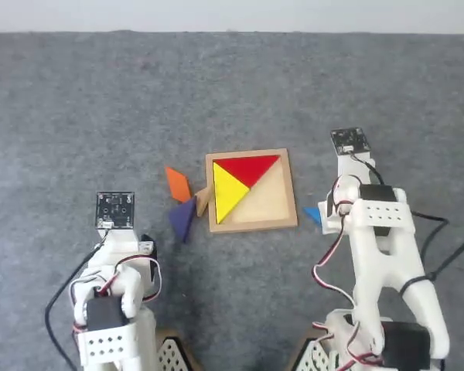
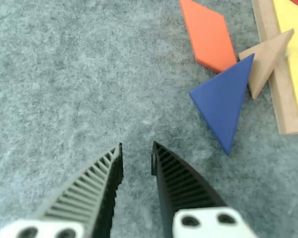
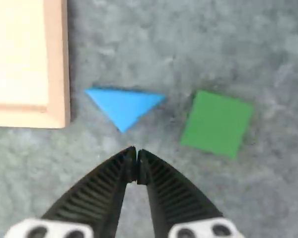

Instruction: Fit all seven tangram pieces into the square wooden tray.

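Red triangle [image 1: 249,168], yellow triangle [image 1: 227,193] seated in tray [image 1: 254,224]. Left gripper [image 2: 137,145] noted narrowly parted, empty, near dark blue triangle [image 2: 226,99]. Right gripper [image 3: 135,149] noted closed, empty, just beside light blue triangle [image 3: 124,104].

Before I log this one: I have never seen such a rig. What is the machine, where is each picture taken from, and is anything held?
A left arm and a right arm, both small robots, stand at a grey table. The high view looks down on both; the other two pictures come from a camera on each arm's wrist. The left gripper is slightly open over bare table; the right gripper is shut and empty. The wooden tray holds a red triangle and a yellow triangle. Outside it lie an orange parallelogram, a dark blue triangle, a tan triangle leaning on the rim, a light blue triangle and a green square.
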`<state>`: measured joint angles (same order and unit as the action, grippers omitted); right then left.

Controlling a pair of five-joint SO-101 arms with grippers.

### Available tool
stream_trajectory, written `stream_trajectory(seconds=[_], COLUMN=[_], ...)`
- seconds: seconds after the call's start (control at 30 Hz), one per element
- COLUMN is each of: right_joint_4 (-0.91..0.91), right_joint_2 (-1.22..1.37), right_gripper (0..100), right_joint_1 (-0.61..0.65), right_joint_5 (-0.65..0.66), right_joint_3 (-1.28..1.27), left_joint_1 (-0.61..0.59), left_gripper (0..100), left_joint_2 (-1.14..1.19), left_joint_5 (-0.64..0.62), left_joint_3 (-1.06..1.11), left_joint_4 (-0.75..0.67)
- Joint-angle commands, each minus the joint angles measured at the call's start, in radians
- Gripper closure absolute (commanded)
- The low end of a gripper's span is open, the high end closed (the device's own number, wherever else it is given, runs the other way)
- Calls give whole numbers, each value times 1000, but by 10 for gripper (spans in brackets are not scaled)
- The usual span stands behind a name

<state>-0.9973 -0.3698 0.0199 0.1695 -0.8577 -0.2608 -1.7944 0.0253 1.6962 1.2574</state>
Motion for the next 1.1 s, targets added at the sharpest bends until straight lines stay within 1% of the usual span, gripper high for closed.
stream_trajectory(seconds=[0.0,0.17,0.3,0.57,0.63,0.73,0.93,1.07], right_joint_4=[36,79,150,174,176,219,263,263], right_joint_2=[-35,-50,-137,-318,-349,-400,-499,-535], right_gripper=[990,991,990,990,990,990,990,990], right_joint_1=[-7,-41,-79,-59,-68,-67,-59,-68], right_joint_5=[-8,-18,-64,-60,-11,54,63,64], right_joint_3=[-12,-23,-86,-241,-285,-364,-448,-502], left_joint_1=[-6,-6,-6,-6,2,95,330,445], left_gripper=[907,907,907,907,907,907,907,907], left_joint_2=[-20,-20,-20,-20,-20,-20,-20,-20], left_joint_5=[2,2,2,2,3,2,0,0], left_joint_3=[-13,-13,-13,-13,-13,-13,-13,-13], left_joint_4=[3,3,3,3,3,3,3,3])
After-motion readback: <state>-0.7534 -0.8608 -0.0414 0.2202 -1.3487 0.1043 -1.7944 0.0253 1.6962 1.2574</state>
